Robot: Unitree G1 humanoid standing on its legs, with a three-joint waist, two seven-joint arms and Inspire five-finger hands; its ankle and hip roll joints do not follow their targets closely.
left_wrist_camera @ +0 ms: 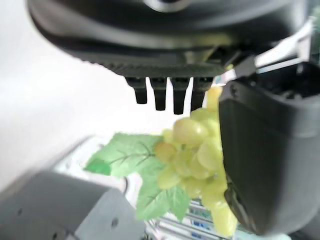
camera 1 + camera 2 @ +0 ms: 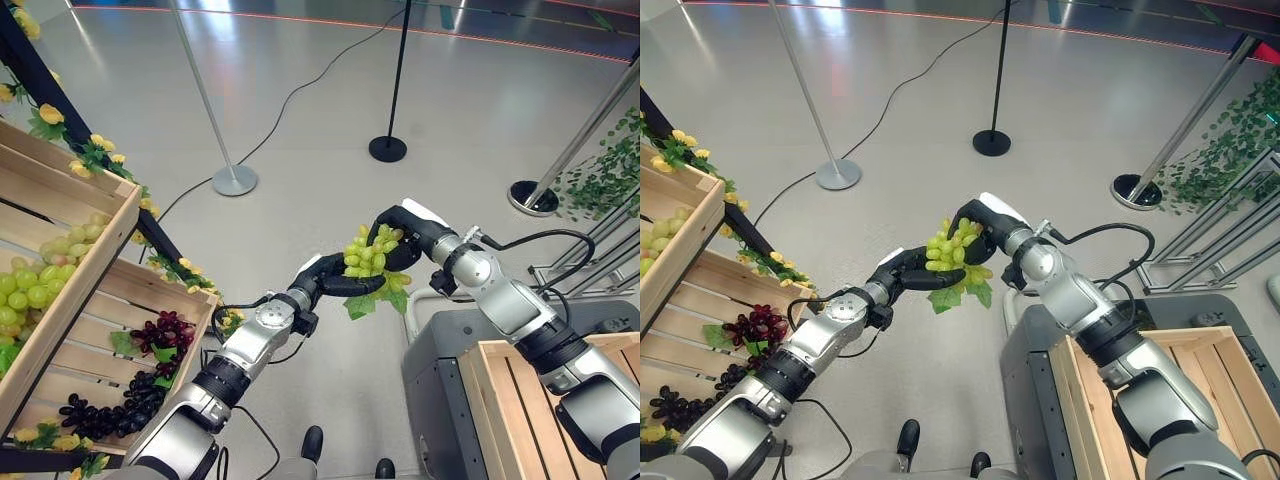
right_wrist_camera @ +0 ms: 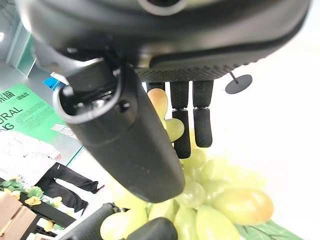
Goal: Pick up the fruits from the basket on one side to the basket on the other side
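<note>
Midair, between the crates: green grape bunch (image 2: 372, 256) sits in both hands. Left hand (image 2: 335, 280) cups it from below, fingers still spread open. Right hand (image 2: 408, 236) grips its top, fingers and thumb closed on grapes.

Head stereo pair looks down from above, mid-range (near-identical framing); both wrist cameras peer along own hands, very close, sharing green grape bunch (image 2: 368, 256).
</note>
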